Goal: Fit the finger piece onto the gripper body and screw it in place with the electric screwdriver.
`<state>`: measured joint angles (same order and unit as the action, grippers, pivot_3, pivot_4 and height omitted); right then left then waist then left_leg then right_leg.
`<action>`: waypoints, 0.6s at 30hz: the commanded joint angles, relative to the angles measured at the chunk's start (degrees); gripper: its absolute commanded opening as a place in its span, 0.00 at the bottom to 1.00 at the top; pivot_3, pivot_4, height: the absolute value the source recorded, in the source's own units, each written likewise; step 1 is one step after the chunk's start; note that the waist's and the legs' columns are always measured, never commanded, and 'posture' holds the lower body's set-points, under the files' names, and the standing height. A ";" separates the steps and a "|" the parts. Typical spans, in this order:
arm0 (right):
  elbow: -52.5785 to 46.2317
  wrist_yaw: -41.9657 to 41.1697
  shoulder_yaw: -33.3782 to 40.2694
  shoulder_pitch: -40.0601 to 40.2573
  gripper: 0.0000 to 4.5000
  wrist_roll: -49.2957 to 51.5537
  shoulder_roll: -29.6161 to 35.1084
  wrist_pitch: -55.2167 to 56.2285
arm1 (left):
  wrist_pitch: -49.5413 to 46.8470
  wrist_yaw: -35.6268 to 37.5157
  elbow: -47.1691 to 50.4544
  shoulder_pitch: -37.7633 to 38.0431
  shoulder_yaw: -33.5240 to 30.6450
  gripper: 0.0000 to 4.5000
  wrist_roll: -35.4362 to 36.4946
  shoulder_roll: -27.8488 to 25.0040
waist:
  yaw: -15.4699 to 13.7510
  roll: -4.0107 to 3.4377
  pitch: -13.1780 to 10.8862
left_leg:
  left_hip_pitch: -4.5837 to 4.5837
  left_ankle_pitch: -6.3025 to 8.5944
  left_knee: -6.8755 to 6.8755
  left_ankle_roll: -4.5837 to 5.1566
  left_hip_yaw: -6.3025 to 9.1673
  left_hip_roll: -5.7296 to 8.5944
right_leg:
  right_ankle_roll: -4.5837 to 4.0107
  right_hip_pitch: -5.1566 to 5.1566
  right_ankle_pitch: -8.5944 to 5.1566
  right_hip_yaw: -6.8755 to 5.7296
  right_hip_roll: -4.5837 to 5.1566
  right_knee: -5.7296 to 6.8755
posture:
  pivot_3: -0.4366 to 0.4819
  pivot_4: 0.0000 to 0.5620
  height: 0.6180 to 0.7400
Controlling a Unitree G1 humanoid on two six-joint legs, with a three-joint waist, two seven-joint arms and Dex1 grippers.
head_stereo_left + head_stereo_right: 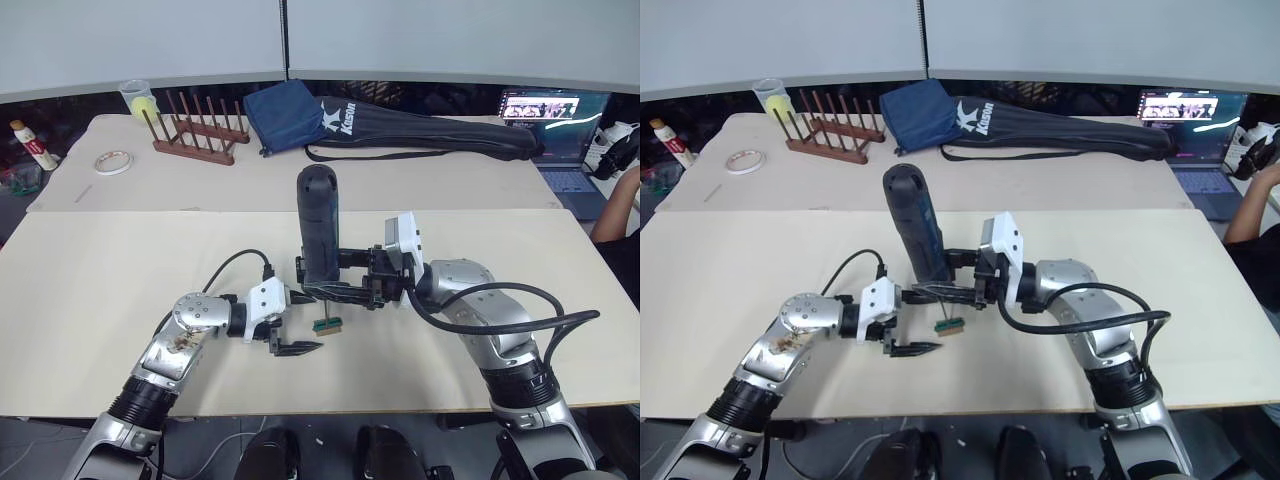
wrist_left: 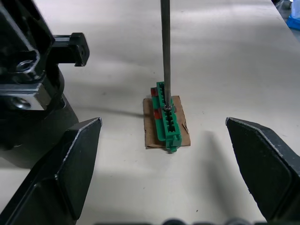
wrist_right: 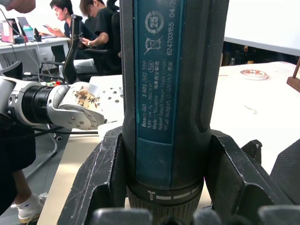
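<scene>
A long pale bench (image 1: 100, 300) runs across the scene, with a second bench (image 1: 420, 180) behind it. At the far left edge of the rear bench stands a small bottle (image 1: 32, 146), then a roll of tape (image 1: 113, 162), a cup holding something yellow (image 1: 138, 98), and a wooden peg rack (image 1: 200, 130). Further right lie a folded blue cloth bag (image 1: 283, 115) and a long black Kason bag (image 1: 430, 135), and at the far right edge sits an open laptop (image 1: 558, 125). On the front bench, the left gripper (image 1: 290, 335) lies low near the front edge with its two black fingers (image 2: 65, 164) spread wide apart, grasping nothing. Just beside it, to the right, a small green-and-brown block (image 2: 166, 117) rests flat on the bench between those open fingers, as the left wrist view shows. The electric screwdriver (image 1: 318, 225) stands upright over that block, near the middle of the front bench, and its thin silver bit (image 2: 165, 51) comes straight down to touch the green part. The right gripper (image 1: 335, 285) is clenched around the screwdriver's lower handle, with a finger pressed against each side. At the far right edge a person's arm (image 1: 612, 215) shows beside the benches.
</scene>
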<state>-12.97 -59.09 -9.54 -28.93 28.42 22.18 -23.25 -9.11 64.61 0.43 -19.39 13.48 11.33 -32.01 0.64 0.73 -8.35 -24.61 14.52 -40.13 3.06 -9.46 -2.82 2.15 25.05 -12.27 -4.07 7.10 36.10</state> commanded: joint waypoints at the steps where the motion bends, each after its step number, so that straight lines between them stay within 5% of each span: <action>1: -4.26 0.11 1.83 -1.23 0.43 2.65 0.12 0.19 | -1.71 -0.65 2.38 0.23 -2.29 1.00 2.17 -0.45 | 0.01 0.00 0.00 | 0.00 0.00 0.00 0.00 0.00 0.00 | 0.00 0.00 0.00 0.00 0.00 0.00 | 0.48 0.27 1.00; 11: -6.80 1.95 4.71 -4.76 0.43 7.28 1.17 -4.16 | -6.35 -3.70 10.03 7.46 -7.59 1.00 5.20 -3.66 | 0.06 0.00 0.00 | 0.00 0.00 0.01 0.00 0.02 -0.04 | 0.00 0.01 0.00 0.01 0.00 0.00 | 0.48 0.27 1.00; 18: -7.42 3.30 6.31 -7.58 0.43 10.43 2.11 -7.24 | -6.28 -8.15 5.73 6.15 -8.78 1.00 4.08 -2.42 | -0.24 0.00 0.00 | 0.01 0.00 0.00 0.00 0.03 -0.03 | 0.00 -0.01 0.00 0.01 0.02 0.00 | 0.48 0.27 1.00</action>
<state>-17.35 -56.00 -5.65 -35.06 36.60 24.18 -30.62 -16.13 57.37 6.29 -12.33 5.39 15.76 -34.76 0.40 0.73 -8.35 -24.60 14.53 -40.13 3.06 -9.43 -2.84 2.15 25.04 -12.27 -4.07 7.12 36.10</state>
